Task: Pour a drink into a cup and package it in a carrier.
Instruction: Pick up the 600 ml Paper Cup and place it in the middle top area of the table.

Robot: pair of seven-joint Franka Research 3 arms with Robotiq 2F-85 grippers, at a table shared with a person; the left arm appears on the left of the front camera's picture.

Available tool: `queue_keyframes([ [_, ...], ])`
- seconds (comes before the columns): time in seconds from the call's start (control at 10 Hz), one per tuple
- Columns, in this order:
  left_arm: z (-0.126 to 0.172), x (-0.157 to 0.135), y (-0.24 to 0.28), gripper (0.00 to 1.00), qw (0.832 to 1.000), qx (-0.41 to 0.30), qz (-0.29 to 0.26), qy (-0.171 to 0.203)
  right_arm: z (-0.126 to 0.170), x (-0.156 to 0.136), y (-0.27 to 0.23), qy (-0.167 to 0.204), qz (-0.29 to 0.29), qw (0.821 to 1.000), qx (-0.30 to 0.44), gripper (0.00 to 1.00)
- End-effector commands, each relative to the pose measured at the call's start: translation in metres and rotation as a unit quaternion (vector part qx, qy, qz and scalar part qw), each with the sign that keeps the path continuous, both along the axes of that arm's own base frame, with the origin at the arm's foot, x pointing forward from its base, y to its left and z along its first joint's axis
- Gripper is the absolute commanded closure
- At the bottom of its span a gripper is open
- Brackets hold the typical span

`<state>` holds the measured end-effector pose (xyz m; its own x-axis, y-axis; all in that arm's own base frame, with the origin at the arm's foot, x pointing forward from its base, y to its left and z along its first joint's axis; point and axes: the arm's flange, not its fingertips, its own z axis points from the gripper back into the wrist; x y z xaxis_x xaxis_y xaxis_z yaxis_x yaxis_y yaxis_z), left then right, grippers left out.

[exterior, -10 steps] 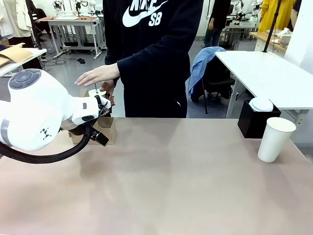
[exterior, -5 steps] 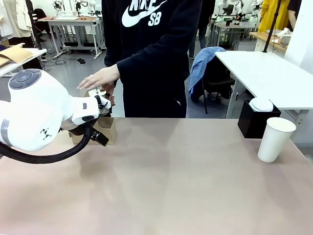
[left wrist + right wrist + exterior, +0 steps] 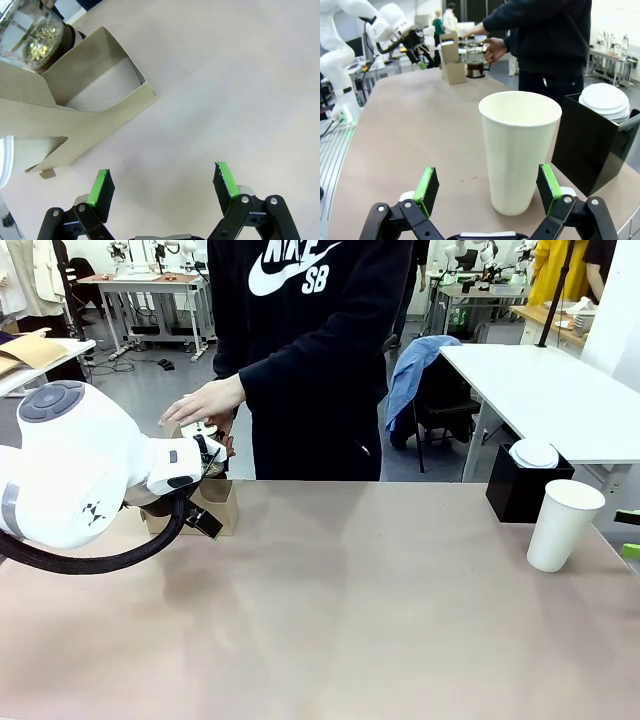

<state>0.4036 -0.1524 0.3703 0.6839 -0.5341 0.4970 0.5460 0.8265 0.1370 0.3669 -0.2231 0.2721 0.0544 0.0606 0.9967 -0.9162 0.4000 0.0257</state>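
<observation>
The cup (image 3: 563,525) is a tall, plain white tapered paper cup, open at the top. It stands upright at the right side of the desk (image 3: 350,600), towards the far edge. Just behind it, slightly left, sits a black box (image 3: 520,490) topped with stacked white lids (image 3: 534,452). The right fingers (image 3: 426,185) are spread wide with nothing in them, and the cup stands just beyond the gap between them.

At the far left the brown cardboard carrier (image 3: 218,505) sits on the desk, partly covered by the bulky white left arm (image 3: 70,465). The left fingers (image 3: 100,189) are also spread wide over bare desk just beside the carrier, gripping nothing. Beyond the carrier, a person's hand (image 3: 495,50) holds the French press (image 3: 476,62) with its dark drink (image 3: 476,69).
</observation>
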Motion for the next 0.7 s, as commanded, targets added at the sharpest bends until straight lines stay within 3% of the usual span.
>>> queue_keyframes([
  [0.0, 0.000, 0.000, 0.001, 0.00, 1.000, -0.001, 0.000, 0.000, -0.009, 0.004, 0.002, -0.020, -0.003, 1.000, 0.008, 0.00],
  [0.3, 0.000, 0.000, 0.001, 0.00, 1.000, -0.001, 0.000, 0.000, -0.020, 0.014, 0.025, -0.048, -0.022, 0.998, 0.015, 0.00],
  [0.6, 0.000, 0.000, 0.001, 0.00, 1.000, -0.001, 0.000, 0.000, -0.022, 0.022, 0.039, -0.050, -0.027, 0.998, 0.026, 0.00],
])
